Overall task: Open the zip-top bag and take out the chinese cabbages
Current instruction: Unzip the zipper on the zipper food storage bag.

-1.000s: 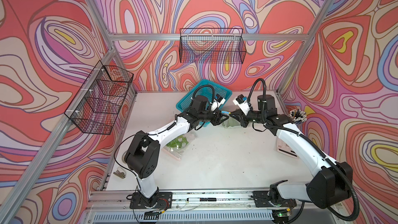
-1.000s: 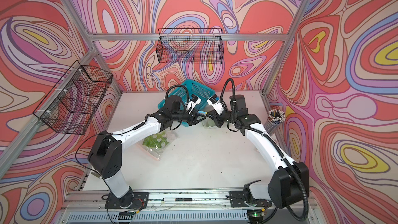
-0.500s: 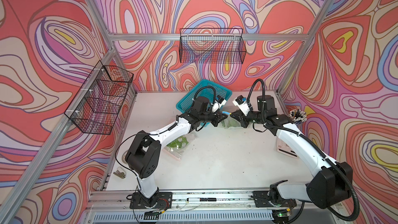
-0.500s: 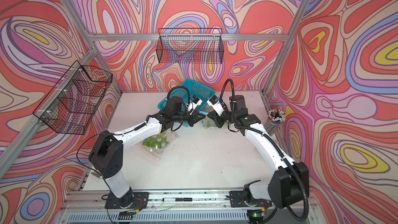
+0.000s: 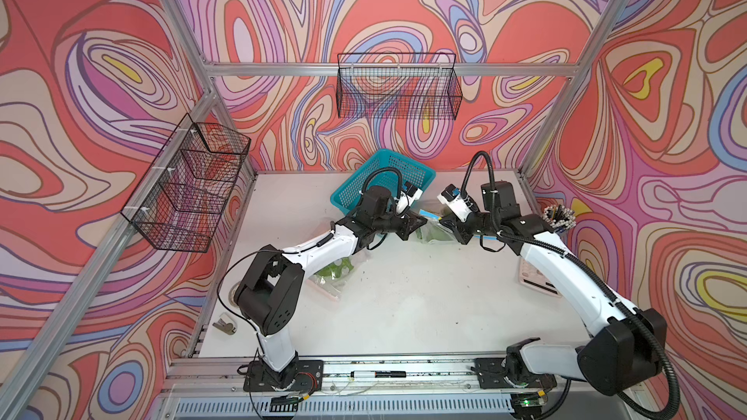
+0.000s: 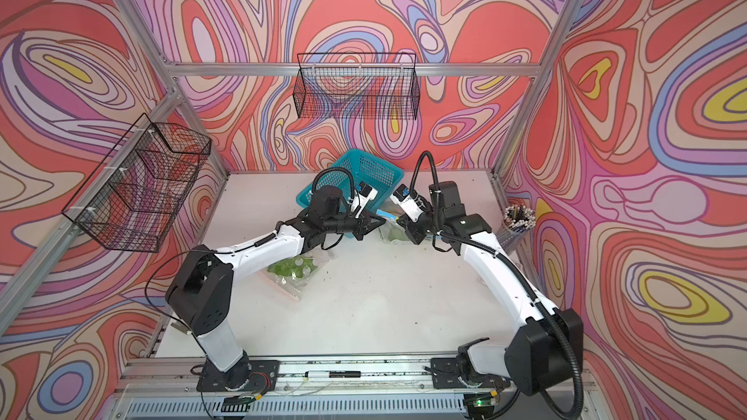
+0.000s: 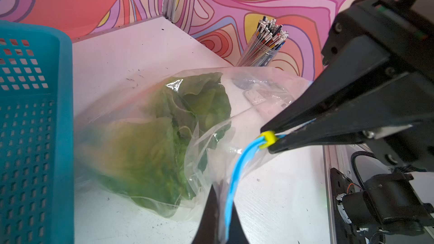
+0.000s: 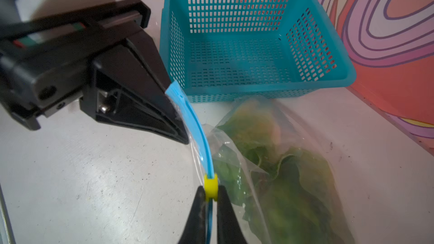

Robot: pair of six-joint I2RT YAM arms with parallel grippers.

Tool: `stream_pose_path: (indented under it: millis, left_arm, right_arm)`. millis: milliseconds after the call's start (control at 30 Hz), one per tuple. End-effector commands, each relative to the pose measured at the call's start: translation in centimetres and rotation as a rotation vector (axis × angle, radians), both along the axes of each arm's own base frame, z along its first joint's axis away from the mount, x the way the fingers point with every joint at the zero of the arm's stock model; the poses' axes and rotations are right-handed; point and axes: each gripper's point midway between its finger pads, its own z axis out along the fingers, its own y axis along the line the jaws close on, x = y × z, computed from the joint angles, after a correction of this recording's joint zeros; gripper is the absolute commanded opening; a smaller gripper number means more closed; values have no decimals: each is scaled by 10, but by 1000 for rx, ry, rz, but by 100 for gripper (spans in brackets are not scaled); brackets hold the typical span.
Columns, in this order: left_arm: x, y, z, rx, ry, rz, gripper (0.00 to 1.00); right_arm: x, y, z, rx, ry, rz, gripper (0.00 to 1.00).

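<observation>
My left tool (image 7: 222, 212) is clenched on the blue zip strip (image 7: 234, 177) of the clear, crinkly zip-top bag (image 7: 141, 99), and my right tool (image 8: 210, 199) is pinched on its yellow slider (image 8: 210, 185). The bag rests on the white bench (image 8: 94, 184) just beside a perforated teal plastic basket (image 8: 234, 90), with the leafy green chinese cabbages (image 7: 150, 151) inside it. A cup of pens (image 7: 265, 45) stands by the wall.

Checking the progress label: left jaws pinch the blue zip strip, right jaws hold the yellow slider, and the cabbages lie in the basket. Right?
Not quite. The cabbages are inside the bag, beside the basket, as the right wrist view shows. The rest stands: the left gripper pinches the zip strip, the right gripper holds the slider.
</observation>
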Motion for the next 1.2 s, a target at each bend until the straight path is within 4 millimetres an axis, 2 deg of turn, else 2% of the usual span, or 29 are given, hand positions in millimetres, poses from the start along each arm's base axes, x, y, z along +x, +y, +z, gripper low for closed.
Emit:
stream_pose_path:
  millis: [0, 233, 500, 800, 1033, 1167]
  left_arm:
    - [24, 27, 27, -41, -48, 124, 0]
    - [33, 34, 27, -58, -32, 175, 0]
    - [43, 51, 30, -121, -5, 222, 0]
    - [43, 56, 31, -118, -9, 222, 0]
    - [47, 60, 29, -105, -8, 239, 0]
    - [49, 62, 28, -102, -6, 245, 0]
  right_arm:
    - [-8, -36, -7, -124, 25, -101, 0]
    - [-20, -49, -7, -175, 50, -133, 0]
    - [-25, -80, 0, -279, 46, -218, 0]
    - [-31, -108, 7, -371, 64, -293, 0]
    - [-43, -123, 26, -409, 78, -365, 0]
    - [-54, -132, 29, -443, 95, -397, 0]
